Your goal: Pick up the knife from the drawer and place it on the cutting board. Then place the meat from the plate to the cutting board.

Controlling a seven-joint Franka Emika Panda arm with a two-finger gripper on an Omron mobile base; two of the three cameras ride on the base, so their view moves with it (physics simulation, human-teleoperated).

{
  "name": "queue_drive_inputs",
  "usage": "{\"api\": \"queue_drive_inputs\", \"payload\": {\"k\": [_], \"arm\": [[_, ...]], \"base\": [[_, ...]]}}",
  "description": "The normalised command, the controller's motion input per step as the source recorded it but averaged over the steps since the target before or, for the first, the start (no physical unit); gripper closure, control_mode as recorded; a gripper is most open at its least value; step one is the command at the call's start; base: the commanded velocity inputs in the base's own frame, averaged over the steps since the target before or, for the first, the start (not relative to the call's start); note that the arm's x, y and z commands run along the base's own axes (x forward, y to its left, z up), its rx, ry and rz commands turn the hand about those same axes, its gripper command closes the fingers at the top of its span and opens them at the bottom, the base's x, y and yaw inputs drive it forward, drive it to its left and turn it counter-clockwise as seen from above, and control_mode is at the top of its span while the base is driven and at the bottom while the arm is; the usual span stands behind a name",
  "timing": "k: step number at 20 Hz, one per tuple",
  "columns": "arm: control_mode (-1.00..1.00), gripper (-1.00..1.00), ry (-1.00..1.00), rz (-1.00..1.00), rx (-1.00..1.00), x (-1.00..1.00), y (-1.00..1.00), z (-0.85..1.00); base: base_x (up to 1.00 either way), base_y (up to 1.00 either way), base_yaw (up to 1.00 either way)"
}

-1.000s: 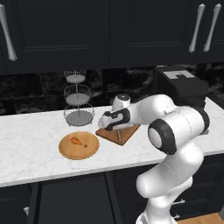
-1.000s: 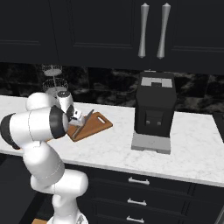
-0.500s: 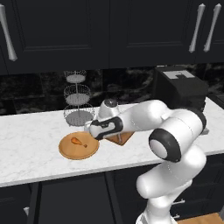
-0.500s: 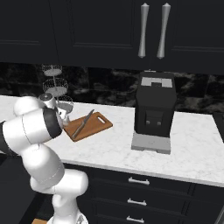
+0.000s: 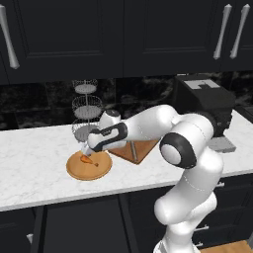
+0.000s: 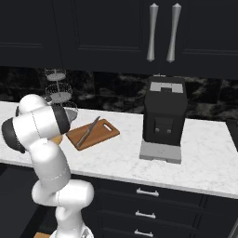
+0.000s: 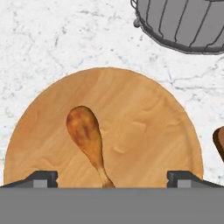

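Note:
The round wooden plate lies on the marble counter with the small orange-brown meat drumstick on it. My gripper hovers just above the drumstick, open. From the hand view the drumstick lies left of centre on the plate, bone end pointing toward the gap between my wide-apart fingertips. The knife rests diagonally on the cutting board. My forearm covers part of the board in the left base view. Drawers are in view below the counter.
A tiered wire basket stand rises just behind the plate, its bottom basket close to the plate's far rim. A black coffee machine stands on the counter to the right. Black cabinet doors with silver handles hang above.
My arm has swung left from over the cutting board to above the plate and come lower. The knife stays lying on the board.

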Motion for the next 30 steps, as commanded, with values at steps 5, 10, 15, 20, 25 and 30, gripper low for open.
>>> {"api": "queue_drive_inputs", "payload": {"k": [5,10,15,20,25,30], "arm": [[-1.0,-1.0,0.08,0.14,-0.19,0.0,0.52,-0.35],[-1.0,-1.0,0.21,0.01,-0.17,0.29,0.47,-0.24],[-1.0,-1.0,0.14,0.0,-0.12,0.25,0.29,-0.16],[-1.0,-1.0,0.02,0.03,-0.1,-0.02,0.13,-0.21],[-1.0,1.0,-0.03,0.03,-0.04,-0.65,-0.02,-0.28],[-1.0,1.0,-0.08,0.01,0.0,-0.55,-0.14,-0.02]], "base": [[0.0,0.0,0.0],[0.0,0.0,0.0],[0.0,0.0,0.0],[0.0,0.0,0.0],[0.0,0.0,0.0],[0.0,0.0,0.0]]}}
